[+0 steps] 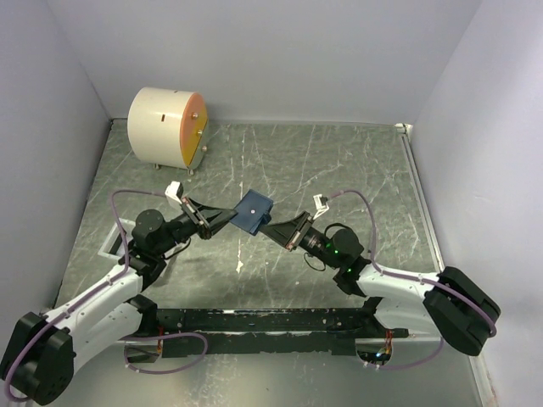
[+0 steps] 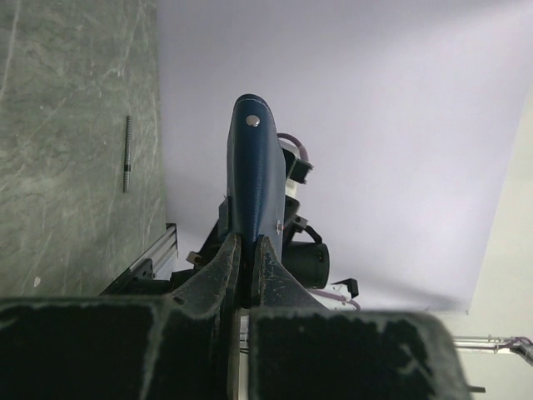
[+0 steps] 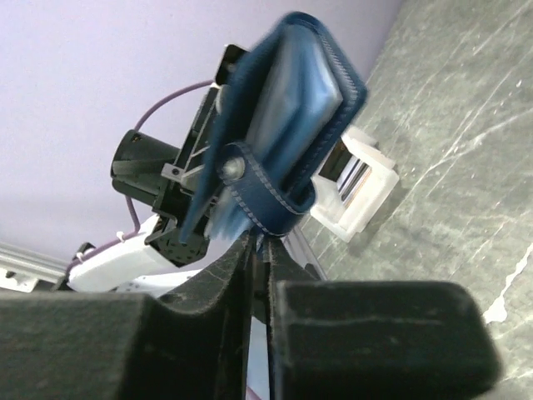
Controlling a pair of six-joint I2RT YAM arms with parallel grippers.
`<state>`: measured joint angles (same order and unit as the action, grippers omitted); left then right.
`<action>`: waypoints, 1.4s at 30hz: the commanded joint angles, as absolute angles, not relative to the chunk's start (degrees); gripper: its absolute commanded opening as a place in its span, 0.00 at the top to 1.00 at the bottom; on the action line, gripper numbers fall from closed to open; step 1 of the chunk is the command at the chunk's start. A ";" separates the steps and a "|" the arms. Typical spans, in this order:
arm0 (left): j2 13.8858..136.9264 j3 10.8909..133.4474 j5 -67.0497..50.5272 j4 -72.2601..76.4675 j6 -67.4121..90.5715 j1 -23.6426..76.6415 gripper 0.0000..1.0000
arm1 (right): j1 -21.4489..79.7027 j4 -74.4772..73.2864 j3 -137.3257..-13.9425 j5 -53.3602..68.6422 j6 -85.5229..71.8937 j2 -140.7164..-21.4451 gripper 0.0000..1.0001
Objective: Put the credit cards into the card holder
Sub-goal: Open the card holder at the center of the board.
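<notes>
The navy card holder (image 1: 254,211) hangs in the air above the middle of the table, held between both grippers. My left gripper (image 1: 236,217) is shut on its left edge; in the left wrist view the case (image 2: 254,175) stands edge-on out of the closed jaws (image 2: 247,250), snap stud on top. My right gripper (image 1: 265,227) is shut on its right side; in the right wrist view (image 3: 260,242) the jaws pinch the stitched snap tab, and the case (image 3: 291,108) gapes slightly, showing a lighter blue inside. No orange-yellow or dark card shows clearly.
A big cream cylinder with an orange face (image 1: 167,127) stands at the back left. A white plastic tray (image 3: 366,204) sits on the table behind the left arm, with something dark and shiny in it. A thin metal rod (image 2: 127,154) lies on the grey marbled table.
</notes>
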<state>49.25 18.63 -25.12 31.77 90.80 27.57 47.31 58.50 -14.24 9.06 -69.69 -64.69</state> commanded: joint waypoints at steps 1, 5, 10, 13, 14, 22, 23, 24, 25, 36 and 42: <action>50.56 15.99 -29.65 35.89 93.20 28.12 0.93 | 47.42 61.54 -15.66 7.69 -69.50 -63.61 0.80; 50.39 14.94 -29.54 38.78 94.94 28.12 0.93 | 47.48 62.29 -16.80 9.24 -70.91 -66.05 0.71; 49.67 12.96 -28.51 42.06 97.96 28.10 0.93 | 47.51 66.10 -15.84 9.29 -73.84 -68.66 0.70; 49.81 12.15 -28.18 44.36 99.31 28.11 0.93 | 47.46 66.82 -16.43 10.17 -74.36 -69.91 0.69; 49.95 12.18 -28.25 44.47 99.39 28.12 0.93 | 47.54 67.50 -16.61 10.46 -74.43 -70.31 0.68; 49.53 12.14 -27.94 44.76 99.84 28.12 0.93 | 47.55 71.12 -17.49 12.09 -75.68 -73.11 0.61; 49.29 12.13 -27.80 44.62 99.90 28.12 0.93 | 47.63 71.63 -17.49 12.20 -75.87 -73.34 0.59; 49.29 12.13 -27.80 44.38 99.85 28.12 0.93 | 47.70 72.08 -17.41 12.24 -76.00 -73.58 0.58; 49.33 12.10 -27.91 44.37 99.91 28.12 0.93 | 47.70 72.54 -17.33 12.35 -76.02 -73.76 0.58; 49.65 11.37 -27.44 47.03 102.46 28.13 0.93 | 47.73 76.09 -16.86 12.99 -76.24 -74.02 0.63; 49.38 12.35 -27.46 45.54 101.98 28.17 0.93 | 48.20 75.54 -15.69 11.99 -76.22 -73.35 0.47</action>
